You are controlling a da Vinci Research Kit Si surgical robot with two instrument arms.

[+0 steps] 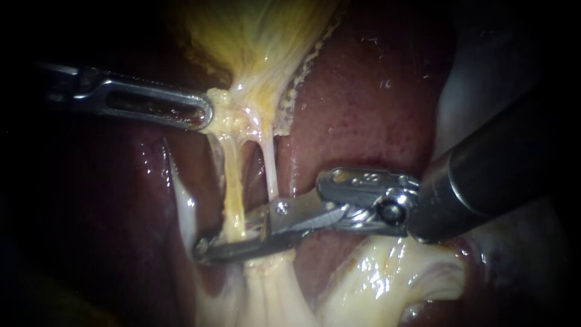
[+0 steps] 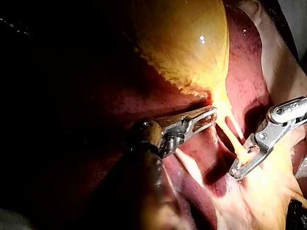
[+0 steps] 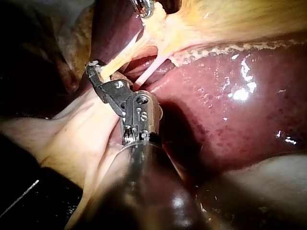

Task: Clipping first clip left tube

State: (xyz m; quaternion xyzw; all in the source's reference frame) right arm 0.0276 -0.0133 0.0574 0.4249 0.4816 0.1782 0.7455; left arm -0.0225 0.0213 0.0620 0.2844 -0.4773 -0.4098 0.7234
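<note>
Liver (image 1: 363, 109) behind, taut yellow left tube (image 1: 233, 188) pinched by hand of right instrument (image 1: 212, 242); left instrument (image 1: 204, 115) pinching gallbladder (image 1: 260, 42)

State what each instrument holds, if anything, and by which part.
The left instrument grips the gallbladder by its narrow neck. The right instrument straddles the left tube at its lower end; whether it grips cannot be told.

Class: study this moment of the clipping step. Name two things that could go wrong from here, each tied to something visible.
1. The right instrument lies across the left tube with the right tube close beside: the clip might catch both.
2. The left instrument, gripping the gallbladder, holds both tubes taut; a harder pull could tear them.
</note>
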